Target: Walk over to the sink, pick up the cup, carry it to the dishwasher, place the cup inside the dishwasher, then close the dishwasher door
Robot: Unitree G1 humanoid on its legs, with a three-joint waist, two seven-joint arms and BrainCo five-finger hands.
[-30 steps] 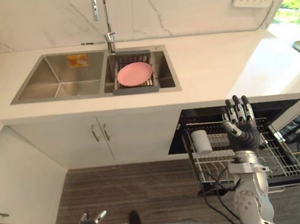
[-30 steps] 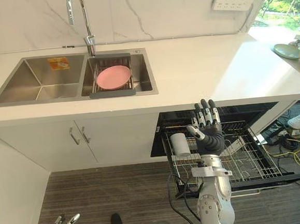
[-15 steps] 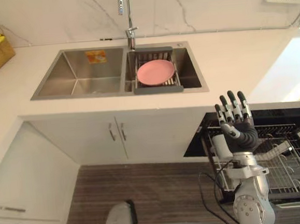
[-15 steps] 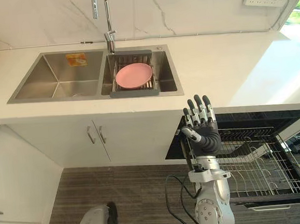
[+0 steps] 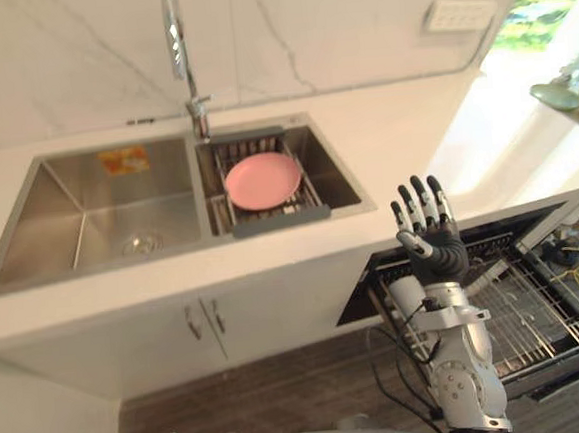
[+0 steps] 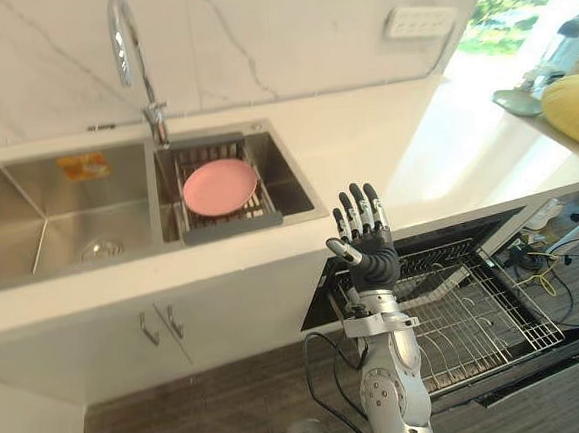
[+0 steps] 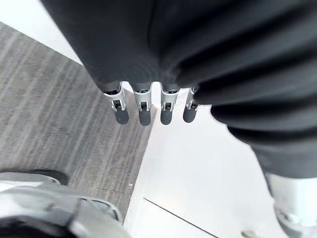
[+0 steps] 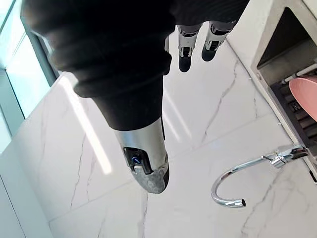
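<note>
Left eye view: the cup (image 5: 406, 296) already sits at the left edge of the pulled-out rack (image 5: 547, 307). The right hand (image 5: 438, 250) is raised above it, fingers straight and spread, holding nothing.

Right eye view: the door (image 6: 551, 358) lies open under the rack. Closing it probably means pushing the rack fully in first, then lifting the door by its front edge with flat fingers.

Left wrist view: the left hand (image 7: 142, 108) hangs straight-fingered and empty.
</note>
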